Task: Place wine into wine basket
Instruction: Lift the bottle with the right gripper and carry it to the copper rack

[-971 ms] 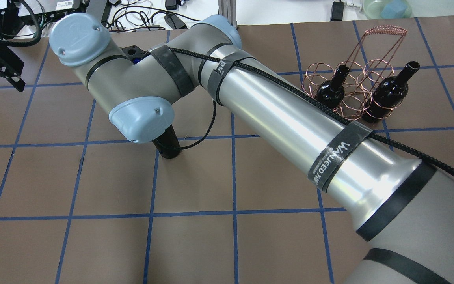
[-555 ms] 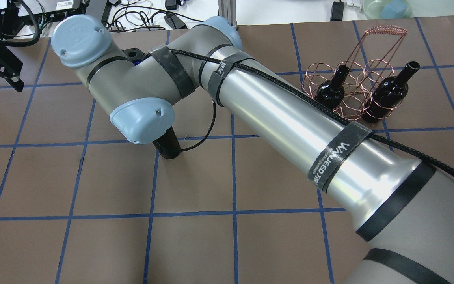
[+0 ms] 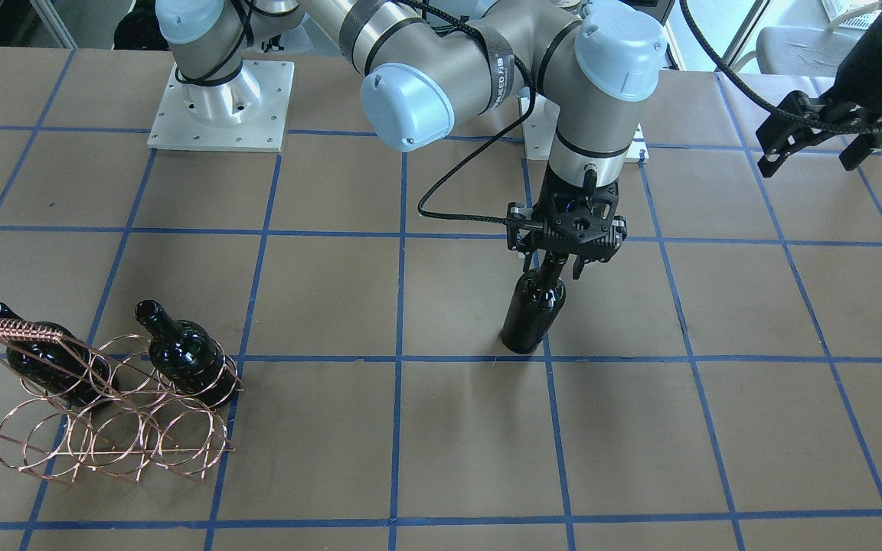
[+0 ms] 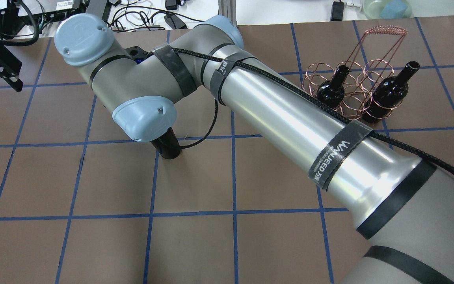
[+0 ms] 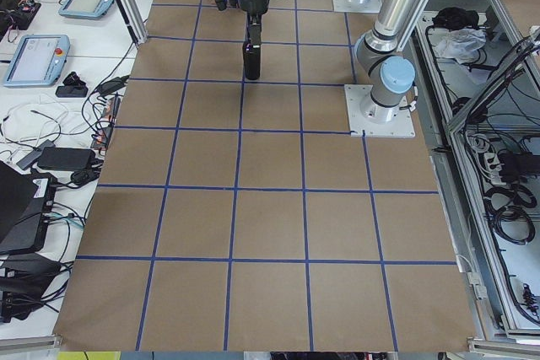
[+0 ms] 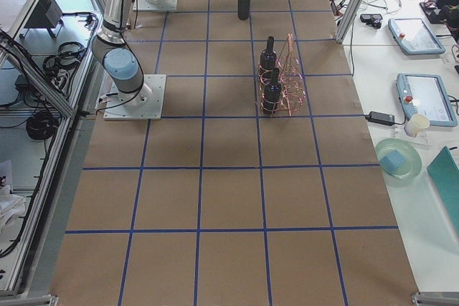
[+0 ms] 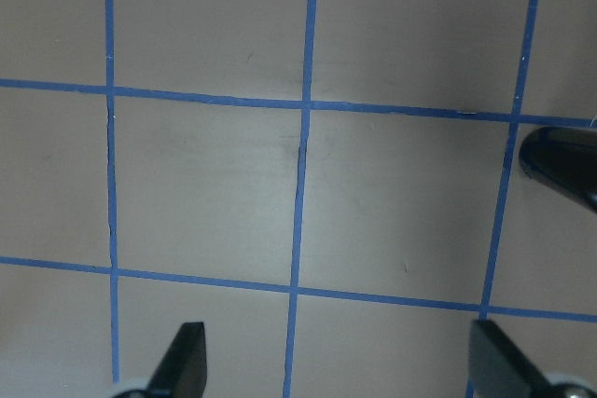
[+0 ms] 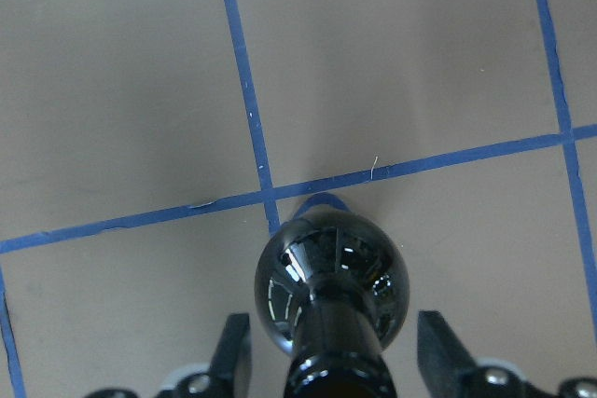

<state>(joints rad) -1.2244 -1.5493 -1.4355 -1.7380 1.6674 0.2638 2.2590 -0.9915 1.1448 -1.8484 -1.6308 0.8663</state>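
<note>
White print reading "WANJEED", followed by two Chinese characters, runs along the black forearm strap (image 4: 335, 157) wrapped round the right arm's silver tube, far up the arm from the right gripper (image 3: 556, 268). Closer to that gripper, the tube-end strap (image 4: 222, 71) carries small white characters, possibly the same two. In the front-facing view, the strap (image 3: 500, 75) just below the elbow shows the tail "JEED" and the characters.
</note>
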